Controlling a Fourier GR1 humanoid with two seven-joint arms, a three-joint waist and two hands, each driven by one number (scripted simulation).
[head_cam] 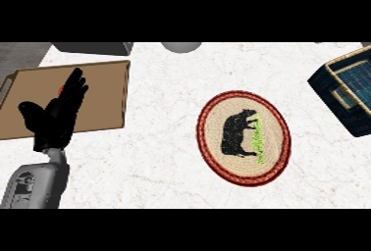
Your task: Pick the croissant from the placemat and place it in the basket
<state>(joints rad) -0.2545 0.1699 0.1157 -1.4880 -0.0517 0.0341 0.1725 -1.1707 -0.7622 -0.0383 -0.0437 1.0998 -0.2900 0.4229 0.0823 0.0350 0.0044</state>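
An oval woven placemat (243,138) with a red rim and a black cow picture lies right of the counter's middle. No croissant shows on it or anywhere else in view. The dark blue basket (328,88) with a tan rim stands at the right edge, partly cut off, and what shows of its inside holds nothing I can make out. My left hand (52,119) rests open at the left, fingers up, over the near edge of a brown board. My right hand is out of view.
The brown board (98,98) lies at the far left; a small red thing (62,90) peeks out behind my left hand's fingers. A grey block (92,48) and a grey round object (181,46) sit at the counter's back edge.
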